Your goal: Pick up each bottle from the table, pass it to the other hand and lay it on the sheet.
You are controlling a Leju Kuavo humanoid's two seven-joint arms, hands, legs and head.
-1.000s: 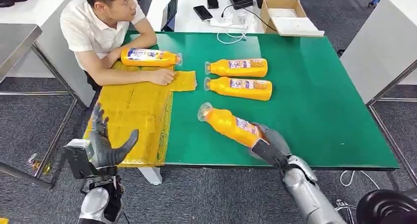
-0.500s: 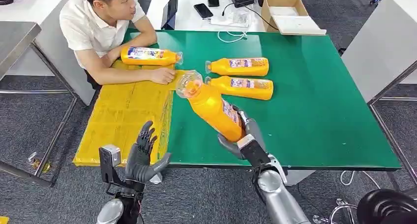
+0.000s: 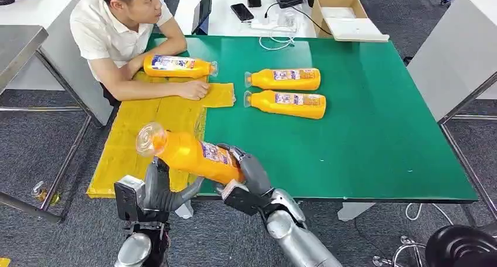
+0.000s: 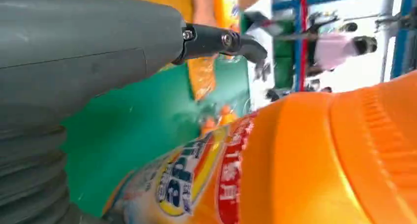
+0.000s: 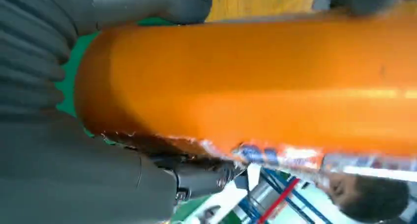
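Right robot hand (image 3: 246, 174) gripping bottle (image 3: 190, 154) by its base, held off the table's (image 3: 375, 132) near edge above the sheet (image 3: 146, 126); left robot hand (image 3: 159, 190) spread beneath, contact unclear; farther, two bottles (image 3: 285, 91) mid-table

Person: a person (image 3: 120, 36) in a white short-sleeved shirt sits at the far left corner of the green desk (image 3: 375, 132), forearms resting on its top, one hand (image 3: 195, 90) flat.
White desk: a second, white desk (image 3: 225, 21) stands just behind the green one.
Phones: two dark phones (image 3: 241, 12) lie on the white desk, near each other.
Tablet: a dark tablet (image 3: 203, 12) stands tilted near the person's elbow.
Cardboard box: an open cardboard box (image 3: 343, 18) sits on the white desk, at its right.
Cable: a white cable (image 3: 275, 43) trails onto the green desk's far edge.
Floor: grey carpet (image 3: 35, 161).
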